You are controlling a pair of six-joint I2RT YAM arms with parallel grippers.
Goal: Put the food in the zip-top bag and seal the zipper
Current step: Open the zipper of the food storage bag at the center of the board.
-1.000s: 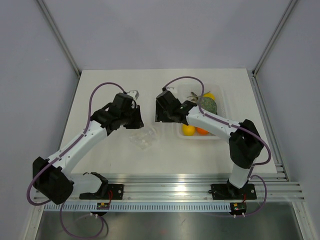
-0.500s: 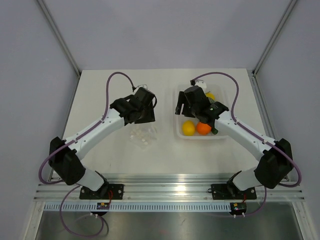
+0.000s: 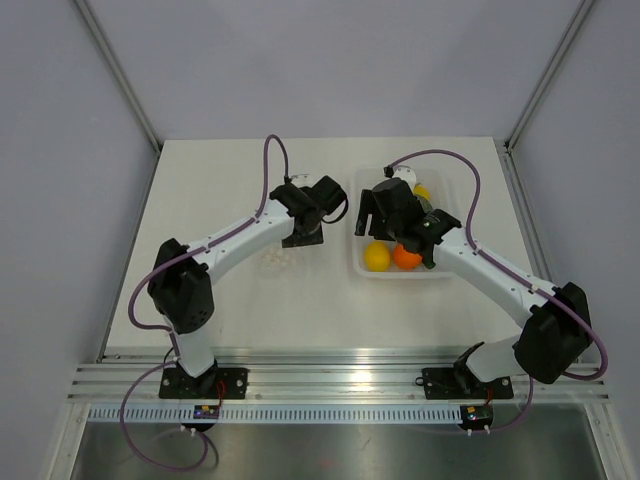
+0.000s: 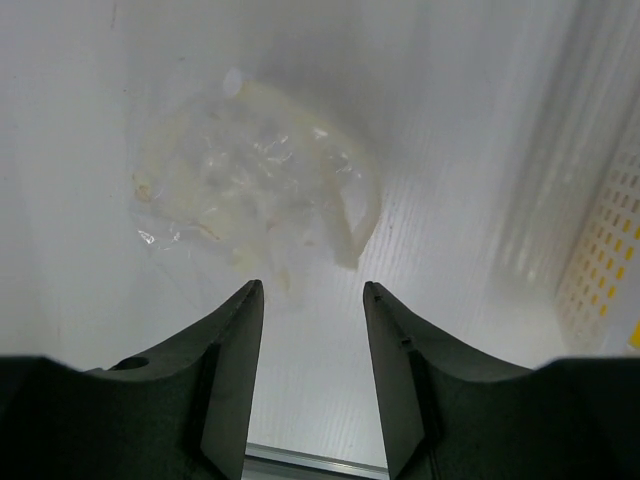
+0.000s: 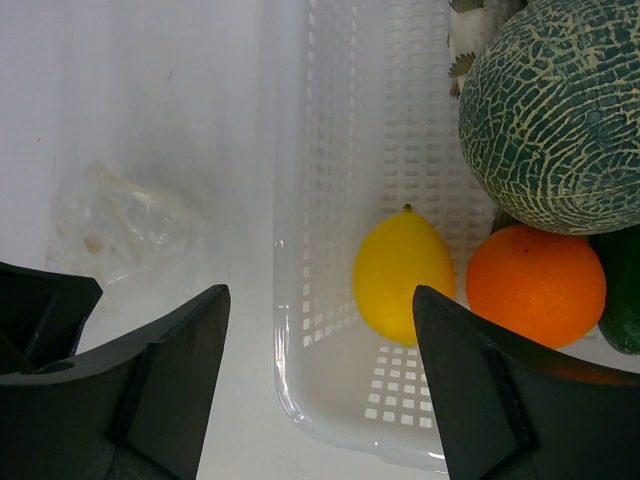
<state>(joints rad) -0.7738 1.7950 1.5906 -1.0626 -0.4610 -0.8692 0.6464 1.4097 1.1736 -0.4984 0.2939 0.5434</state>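
the left gripper [image 4: 311,290] is held open and empty, its two dark fingers parted over bare table on the left of the tray [image 5: 300,200], and it is pointed down at the zip-top bag [image 4: 255,190]. its arm is stretched from the near edge across toward the tray, bent sharply at the elbow. the right gripper [image 5: 320,295] is spread wide with nothing grasped, and is hung over the tray's left wall; its arm is reached in from the right of the tray. the food [image 5: 402,272], a small bright yellow lemon with a pointed tip, is seen lying loose inside the tray near its left front corner, untouched by either gripper. it is touched on its right by a round orange [image 5: 535,285], and a netted grey-green melon [image 5: 550,110] is set behind both. the bag is laid crumpled, clear and nearly lost against the white, just left of the tray; whether its mouth is shut cannot be told. the tray is white and perforated and is stood on a white table [image 3: 220,170], which is enclosed by pale grey walls and aluminium posts.
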